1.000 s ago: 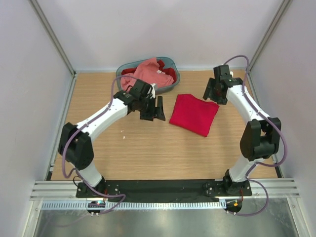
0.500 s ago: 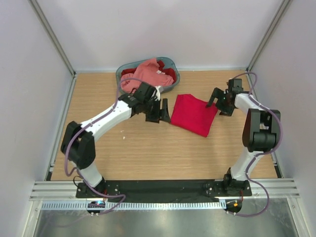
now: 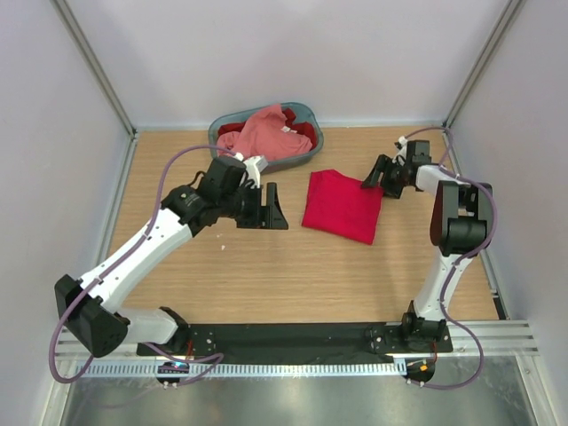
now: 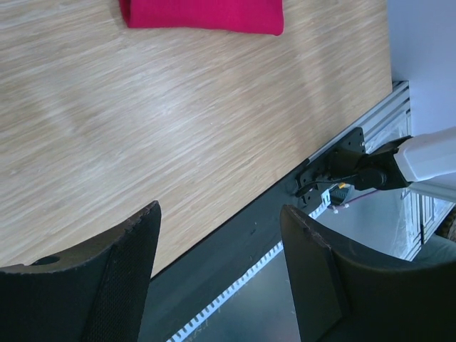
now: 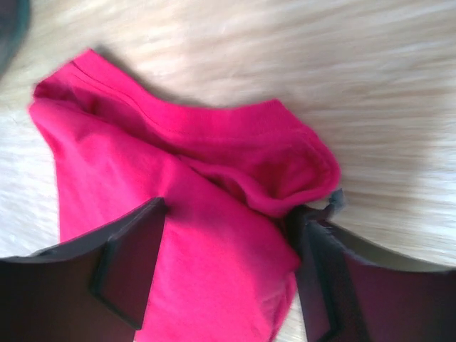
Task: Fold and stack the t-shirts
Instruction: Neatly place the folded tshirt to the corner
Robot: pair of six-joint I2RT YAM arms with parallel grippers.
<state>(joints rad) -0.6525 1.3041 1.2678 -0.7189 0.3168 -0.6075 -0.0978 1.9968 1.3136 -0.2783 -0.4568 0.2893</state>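
Note:
A folded bright crimson t-shirt (image 3: 342, 206) lies on the table right of centre. My right gripper (image 3: 371, 183) is low at its upper right corner, jaws open, one finger on each side of the bunched cloth edge (image 5: 285, 178); in the right wrist view the gripper (image 5: 228, 271) is over the cloth. My left gripper (image 3: 272, 209) is open and empty, a little to the left of the shirt; the left wrist view shows only the shirt's edge (image 4: 203, 14) beyond the gripper (image 4: 221, 274). A salmon pink t-shirt (image 3: 264, 130) and a darker red t-shirt (image 3: 303, 131) lie bunched in the basket.
The grey-blue oval basket (image 3: 312, 153) stands at the back centre, just behind the left gripper. White walls close in the table on three sides. The black base rail (image 4: 235, 235) runs along the near edge.
My right gripper has come down and left onto the crimson shirt's upper right corner. My left gripper went up to the shirt's left edge, then drew back left. The shirt shifted slightly left.

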